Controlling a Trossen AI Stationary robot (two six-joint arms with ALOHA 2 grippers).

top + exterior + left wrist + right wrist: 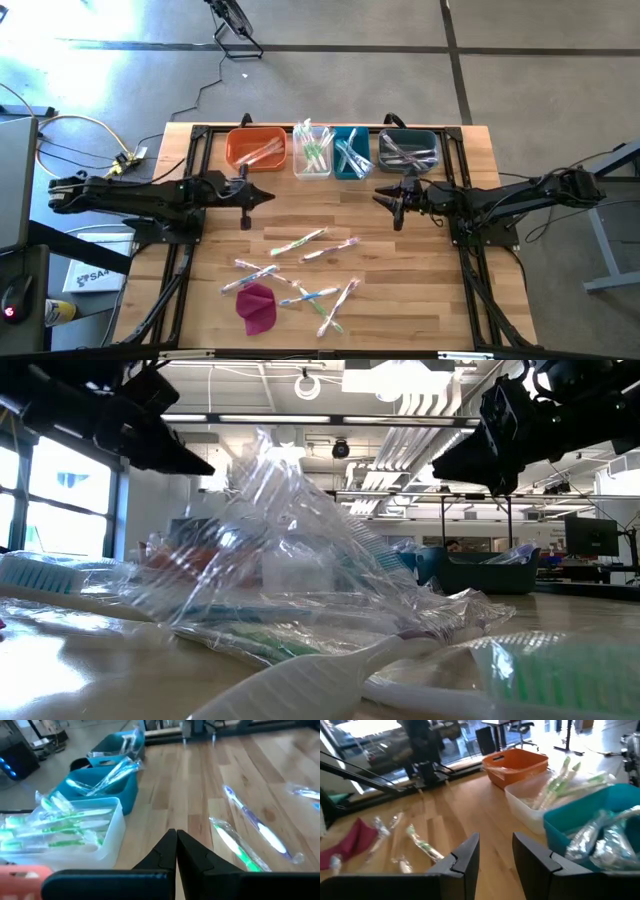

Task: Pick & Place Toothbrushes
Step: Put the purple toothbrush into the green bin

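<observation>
Toothbrushes (300,243) lie scattered on the tabletop (420,290), so the spread, empty right pincer (385,200) is best lowered squarely across one handle, left pincer (262,197) pressed together.

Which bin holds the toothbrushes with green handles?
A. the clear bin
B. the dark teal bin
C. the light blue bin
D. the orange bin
A: in the high view the green-handled toothbrushes lie in the clear bin, between the orange bin and the light blue bin.
</observation>
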